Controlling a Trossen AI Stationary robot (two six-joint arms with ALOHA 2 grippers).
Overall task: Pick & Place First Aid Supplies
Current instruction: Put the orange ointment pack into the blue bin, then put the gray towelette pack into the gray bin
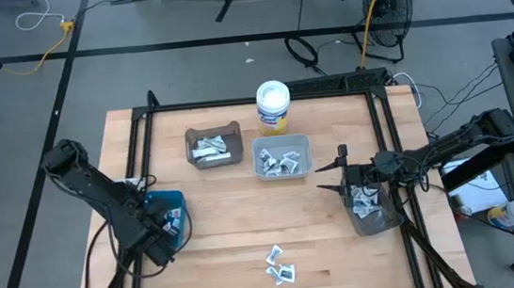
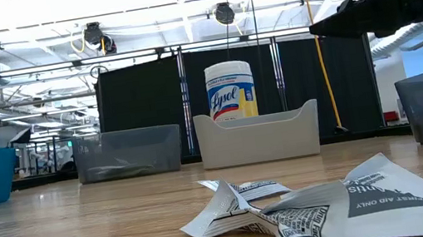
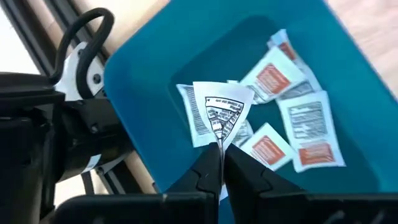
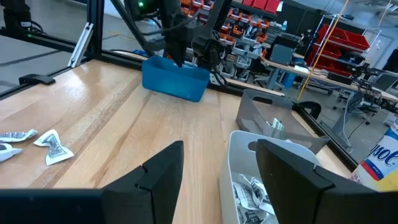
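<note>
Fingers (image 3: 219, 163) pinch packet (image 3: 221, 107) over blue bin (image 3: 155, 74).

The wooden table (image 1: 236, 222) carries a blue bin (image 1: 171, 214) near its left edge, a dark bin (image 1: 213, 146), a white bin (image 1: 282, 157) and a Lysol tub (image 1: 273, 105) toward the far edge, a grey bin (image 1: 374, 208) by the right edge, and loose first aid packets (image 1: 279, 265) near the front edge
</note>
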